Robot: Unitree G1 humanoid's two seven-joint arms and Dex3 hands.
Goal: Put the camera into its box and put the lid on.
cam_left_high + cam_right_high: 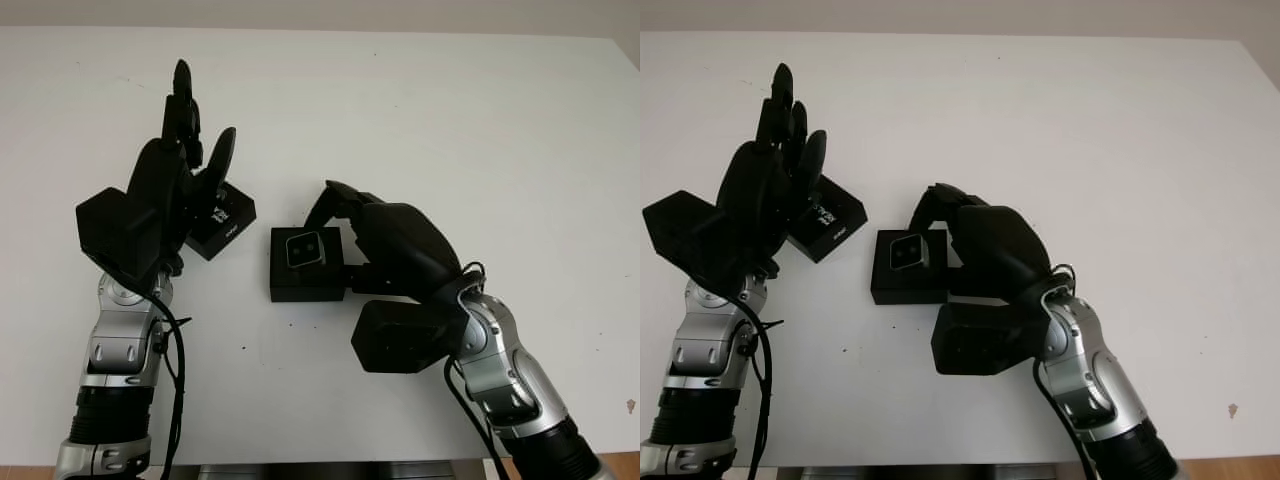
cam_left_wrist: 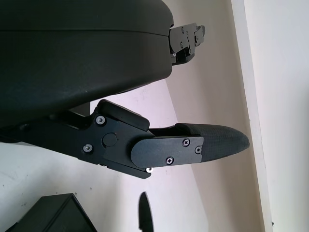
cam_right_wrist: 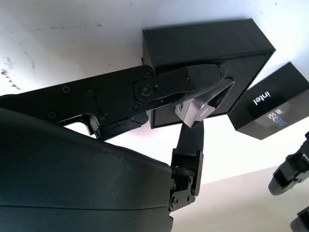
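The black box (image 1: 300, 285) sits open at the table's middle. A small silver camera (image 1: 303, 249) is at its top. My right hand (image 1: 330, 232) is opening at the camera, its fingers letting go of the camera (image 3: 200, 108) over the box (image 3: 207, 48). I cannot tell whether the camera touches the box's floor. The black printed lid (image 1: 224, 222) lies on the table just left of the box, also seen as the lid (image 3: 269, 104). My left hand (image 1: 200, 135) is open, raised beside the lid's left side, holding nothing.
The white table (image 1: 450, 130) stretches wide behind and to the right of both hands. Its far edge meets a pale wall (image 1: 320, 12). The lid and the box stand a few centimetres apart.
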